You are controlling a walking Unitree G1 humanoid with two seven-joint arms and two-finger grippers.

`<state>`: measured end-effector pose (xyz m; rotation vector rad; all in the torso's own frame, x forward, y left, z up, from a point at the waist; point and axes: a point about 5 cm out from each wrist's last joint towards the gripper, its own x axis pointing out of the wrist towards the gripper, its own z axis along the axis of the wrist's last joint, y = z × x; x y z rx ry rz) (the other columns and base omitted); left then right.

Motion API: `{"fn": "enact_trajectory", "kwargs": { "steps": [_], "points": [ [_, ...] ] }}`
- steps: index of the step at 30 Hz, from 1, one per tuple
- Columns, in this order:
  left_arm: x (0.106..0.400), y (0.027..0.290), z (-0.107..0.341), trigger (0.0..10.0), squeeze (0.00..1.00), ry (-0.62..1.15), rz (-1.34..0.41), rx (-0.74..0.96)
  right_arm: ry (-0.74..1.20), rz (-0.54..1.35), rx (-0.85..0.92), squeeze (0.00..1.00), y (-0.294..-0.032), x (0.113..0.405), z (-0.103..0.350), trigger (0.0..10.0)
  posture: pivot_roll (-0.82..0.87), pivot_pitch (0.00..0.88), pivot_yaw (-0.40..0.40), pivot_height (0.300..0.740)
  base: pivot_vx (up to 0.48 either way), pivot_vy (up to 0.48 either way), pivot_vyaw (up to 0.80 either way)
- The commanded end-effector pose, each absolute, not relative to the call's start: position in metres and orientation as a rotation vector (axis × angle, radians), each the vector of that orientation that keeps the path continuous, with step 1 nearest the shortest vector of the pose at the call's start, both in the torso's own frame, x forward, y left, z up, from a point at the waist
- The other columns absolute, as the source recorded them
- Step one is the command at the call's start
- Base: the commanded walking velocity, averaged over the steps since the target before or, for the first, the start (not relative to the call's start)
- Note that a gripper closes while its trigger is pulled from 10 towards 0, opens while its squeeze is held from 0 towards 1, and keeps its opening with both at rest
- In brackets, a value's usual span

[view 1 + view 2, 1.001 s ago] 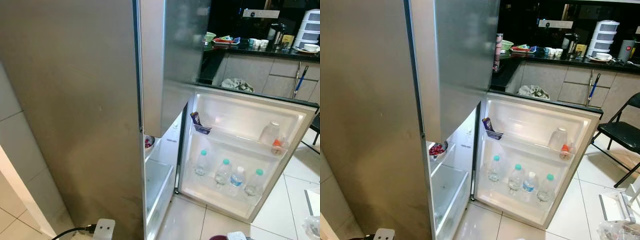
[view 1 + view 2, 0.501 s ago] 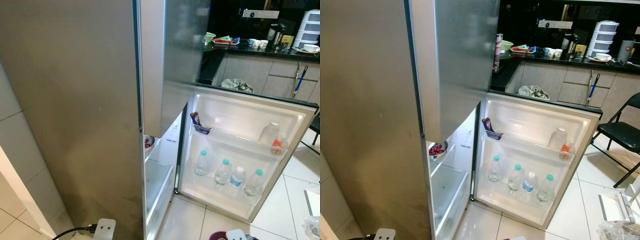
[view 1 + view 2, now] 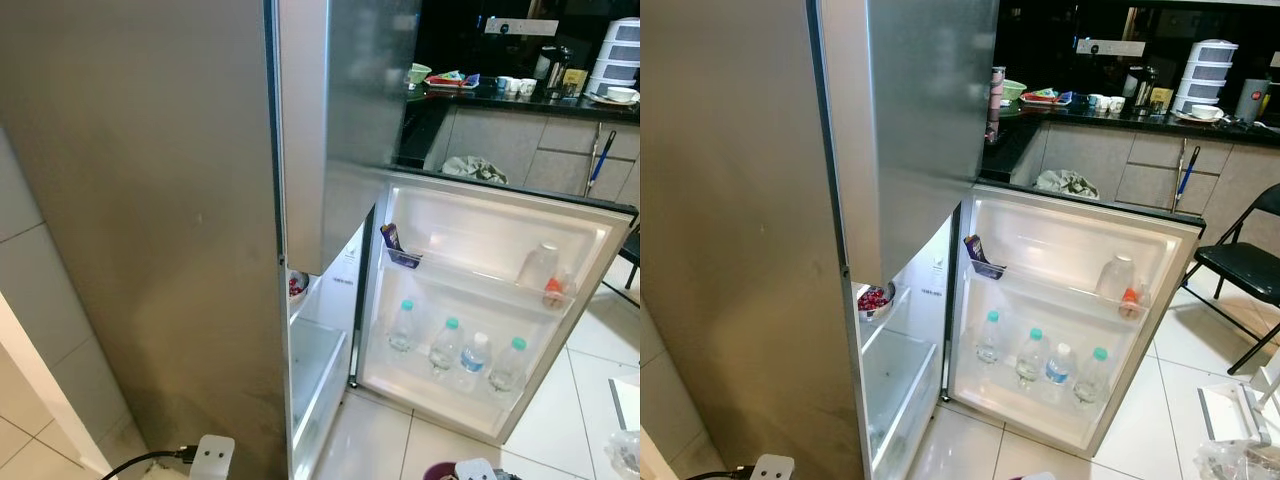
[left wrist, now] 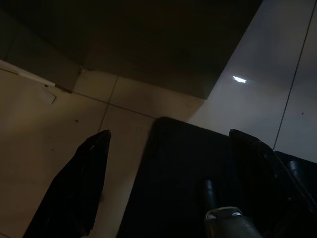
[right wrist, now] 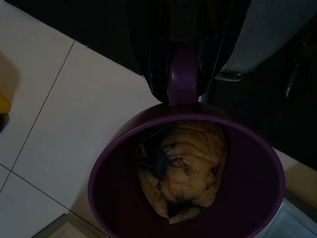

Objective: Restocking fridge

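The fridge's lower door (image 3: pixel 600 240) stands wide open. Its bottom shelf holds several water bottles (image 3: pixel 447 345); the shelf above holds a clear jar (image 3: pixel 540 265) and a dark snack packet (image 3: pixel 392 240). Inside the fridge, a bowl of red fruit (image 3: pixel 874 299) sits above a clear drawer (image 3: pixel 895 380). My right gripper (image 5: pixel 182 82) is shut on the handle of a purple bowl (image 5: pixel 114 198) that holds a browned lump of food (image 5: pixel 185 166); the bowl's rim (image 3: pixel 440 470) peeks in low before the door. My left gripper (image 4: pixel 166 148) hangs open over the floor tiles.
The fridge's steel side (image 3: pixel 150 220) rises close on the left. The white camera housing on my left arm shows in front of it. A dark counter (image 3: pixel 1120 110) with dishes runs behind the door. A black folding chair (image 3: pixel 1245 265) and a plastic bag (image 3: pixel 1230 460) stand to the right.
The purple bowl's rim has crept slightly higher at the bottom of the left eye view. The fridge and its contents are unchanged.
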<state>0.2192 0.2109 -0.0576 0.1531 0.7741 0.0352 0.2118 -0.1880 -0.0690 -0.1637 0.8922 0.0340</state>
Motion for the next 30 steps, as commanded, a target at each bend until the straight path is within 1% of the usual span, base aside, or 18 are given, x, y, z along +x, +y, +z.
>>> {"fn": "enact_trajectory", "kwargs": {
  "steps": [1, 9, 10, 11, 12, 13, 29, 30],
  "points": [
    [0.2199, 0.2096, -0.0574, 10.0, 1.00, 0.772, 0.029, 0.156, 0.878, 0.016, -0.172, 0.00, -0.1928, 0.2123, -0.0678, 10.0, -0.01, 0.031, -0.031, 0.734, 0.000, 0.000, 0.00],
    [0.2190, 0.2091, -0.0581, 10.0, 1.00, 0.776, 0.022, 0.115, 0.885, 0.008, -0.170, 0.00, -0.1935, 0.2106, -0.0688, 10.0, -0.01, 0.033, -0.028, 0.734, 0.000, 0.000, 0.00],
    [0.2190, 0.2083, -0.0581, 4.5, 1.00, 0.773, 0.014, 0.100, 0.886, 0.008, -0.170, 0.00, -0.1935, 0.2102, -0.0690, 10.0, -0.01, 0.034, -0.028, 0.734, 0.000, 0.000, 0.00],
    [0.2190, 0.2083, -0.0581, 4.5, 1.00, 0.773, 0.014, 0.100, 0.886, 0.008, -0.170, 0.00, -0.1935, 0.2102, -0.0690, 10.0, -0.01, 0.034, -0.028, 0.734, 0.000, 0.000, 0.00],
    [0.2191, 0.2071, -0.0579, 3.1, 1.00, 0.766, 0.007, 0.074, 0.887, 0.007, -0.169, 0.00, -0.1935, 0.2099, -0.0692, 10.0, -0.01, 0.033, -0.028, 0.734, 0.000, 0.000, 0.00],
    [0.2196, 0.2066, -0.0576, 0.0, 1.00, 0.760, 0.007, 0.066, 0.888, 0.007, -0.169, 0.00, -0.1935, 0.2097, -0.0693, 10.0, -0.01, 0.033, -0.028, 0.734, 0.000, 0.000, 0.00],
    [0.2209, 0.2052, -0.0567, 0.0, 1.00, 0.749, 0.005, 0.008, 0.895, 0.002, -0.173, 0.00, -0.1939, 0.2084, -0.0701, 10.0, -0.01, 0.035, -0.027, 0.734, 0.000, 0.000, 0.00],
    [0.2210, 0.2055, -0.0566, 0.0, 0.78, 0.748, 0.007, 0.002, 0.896, 0.001, -0.173, 0.00, -0.1940, 0.2083, -0.0701, 10.0, -0.02, 0.037, -0.026, 0.734, 0.000, 0.000, 0.00]
  ]
}}
